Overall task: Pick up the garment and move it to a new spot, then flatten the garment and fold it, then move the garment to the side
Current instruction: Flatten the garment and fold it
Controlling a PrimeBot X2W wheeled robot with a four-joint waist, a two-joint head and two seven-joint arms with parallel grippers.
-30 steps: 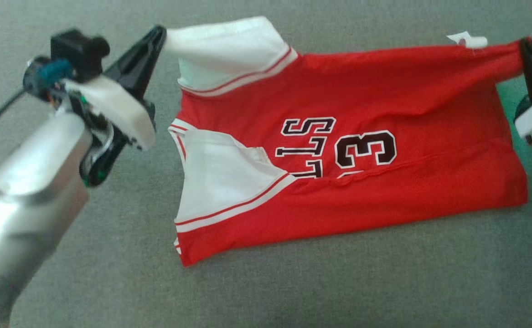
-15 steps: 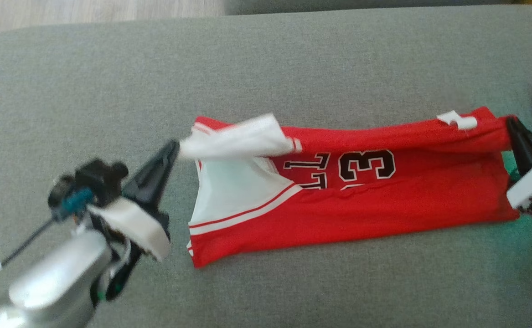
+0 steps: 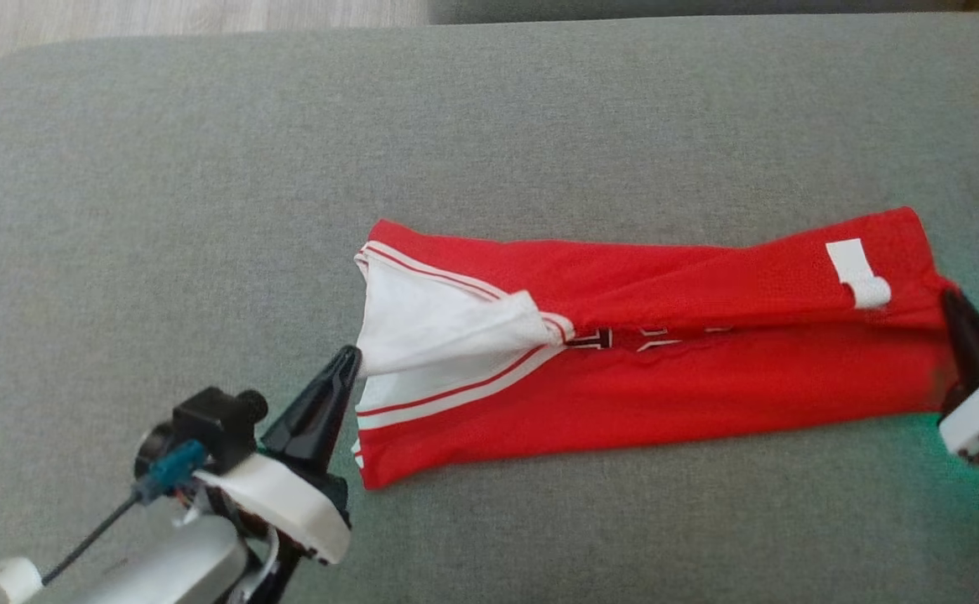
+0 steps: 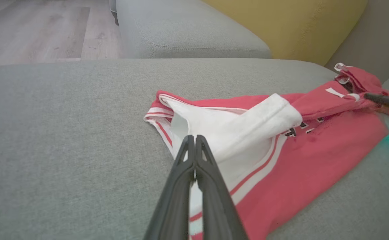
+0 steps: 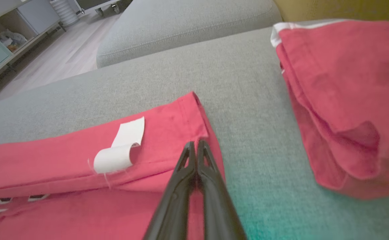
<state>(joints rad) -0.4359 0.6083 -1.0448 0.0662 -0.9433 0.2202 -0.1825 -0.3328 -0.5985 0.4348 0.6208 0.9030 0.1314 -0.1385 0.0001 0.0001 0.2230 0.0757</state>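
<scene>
Head camera looks steeply down; wrist cameras sit low and close at nine and three o'clock, all sharing the garment (image 3: 648, 394)

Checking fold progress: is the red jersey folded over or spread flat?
Folded. The jersey has its far half laid over the near half, covering most of the lettering.

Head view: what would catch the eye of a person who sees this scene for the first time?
The red jersey, folded into a long band, lies bright across the grey sofa cushion. The left gripper pinches its white flap at one end and the right gripper its hem at the other. A second red garment lies just beyond the right gripper.
</scene>
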